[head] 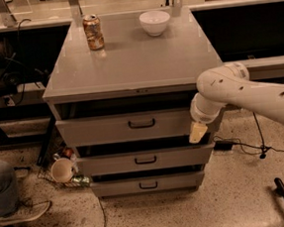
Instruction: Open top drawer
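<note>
The grey metal cabinet carried a flat grey tabletop (137, 61) and three drawers stacked below it. The top drawer (99, 130), a wide grey metal drawer with the tallest front of the three, sat directly under the tabletop edge. A dark band showed between that edge and the top of the drawer front. Its small dark loop handle (142, 123) was at the centre of the front, with nothing gripping it.

The white robot arm (244, 89) entered from the right side and bent downward at the cabinet's right front corner. The gripper (198, 132), with a pale tan tip pointing downward, was at the right end of the top drawer front, level with its lower edge and well apart from the handle. Whether it was open or closed could not be determined, and nothing was seen held in it. Contact with the drawer front could not be confirmed.

The middle grey drawer (111, 164) and the bottom grey drawer (118, 187) each had a similar dark handle.

On the tabletop, a brown and silver drinks can (93, 32) stood upright near the rear left. A white round bowl (155, 22) stood near the rear centre, apart from the can.

On the speckled floor left of the cabinet, a pale mug (62, 169) lay on its side.
</note>
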`<state>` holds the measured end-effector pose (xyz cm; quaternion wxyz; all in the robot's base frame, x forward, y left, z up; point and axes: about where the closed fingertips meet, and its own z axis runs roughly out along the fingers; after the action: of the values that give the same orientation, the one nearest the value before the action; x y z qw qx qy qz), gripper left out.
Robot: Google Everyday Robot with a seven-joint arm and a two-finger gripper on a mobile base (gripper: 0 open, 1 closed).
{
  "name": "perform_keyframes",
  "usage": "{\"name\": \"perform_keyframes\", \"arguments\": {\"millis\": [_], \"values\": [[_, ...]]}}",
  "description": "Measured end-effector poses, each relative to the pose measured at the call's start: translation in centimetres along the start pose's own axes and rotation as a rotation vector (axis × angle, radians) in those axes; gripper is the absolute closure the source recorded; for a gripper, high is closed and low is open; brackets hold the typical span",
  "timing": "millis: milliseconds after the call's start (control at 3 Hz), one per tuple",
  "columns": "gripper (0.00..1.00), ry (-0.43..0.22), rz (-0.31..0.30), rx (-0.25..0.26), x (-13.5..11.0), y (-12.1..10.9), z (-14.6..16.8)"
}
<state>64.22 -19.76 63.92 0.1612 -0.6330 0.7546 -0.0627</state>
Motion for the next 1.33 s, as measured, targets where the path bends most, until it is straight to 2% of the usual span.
{"name": "perform_keyframes", "arguments": {"millis": [333,667,1000,1333], "values": [[0.56,-0.018,0.029,0.01,0.8,2.4,-2.2],[0.78,-0.018,0.029,0.01,0.8,2.4,-2.2],[1.0,-0.07,0.054,-0.038,0.3,6.5,-4.1],[1.0,-0.07,0.054,-0.039,0.3,6.5,-4.1]]}}
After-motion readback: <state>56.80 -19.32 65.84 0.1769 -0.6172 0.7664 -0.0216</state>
